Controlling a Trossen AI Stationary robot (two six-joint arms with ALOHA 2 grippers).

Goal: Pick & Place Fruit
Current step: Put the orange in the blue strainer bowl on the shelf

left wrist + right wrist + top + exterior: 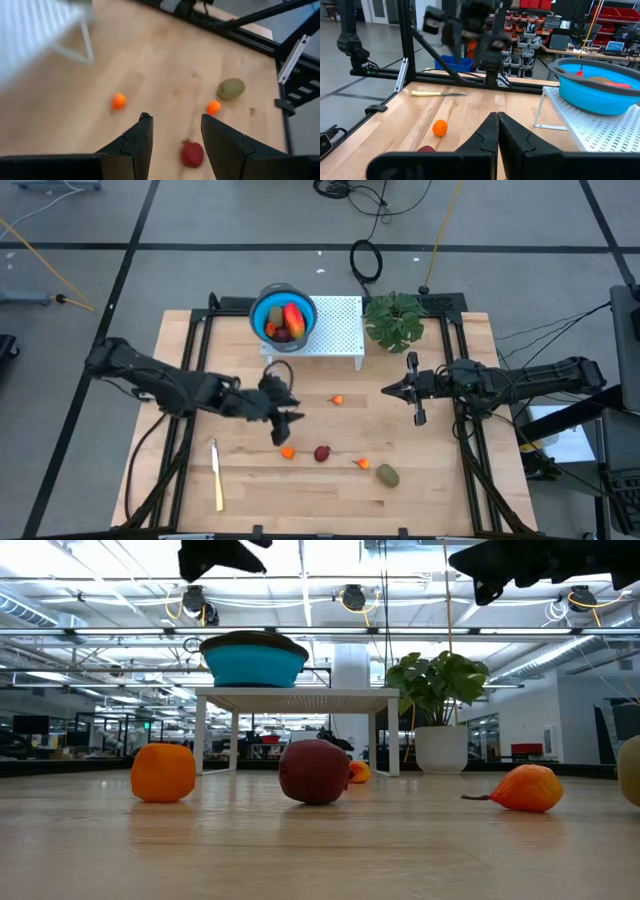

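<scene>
Loose fruit lies on the wooden table: a dark red ball [322, 453] [192, 154], three small orange pieces [288, 451] [338, 400] [362, 464] and an olive-brown oval [388, 475] [231, 88]. More fruit, among it an oblong red-orange piece [292, 317], fills the blue bowl [262, 308] on the white perforated stand [335, 332]. My left gripper [288, 427] [175, 127] hangs open above the table, left of the red ball, with nothing between its fingers. My right gripper [388, 391] [497, 122] is shut and empty, held level over the table's right half.
A cream-yellow knife [216, 473] lies near the table's front left. A potted leafy plant [395, 320] stands at the back, right of the stand. Black frame rails [470, 450] run along the table's sides. A small orange piece lies between the two grippers.
</scene>
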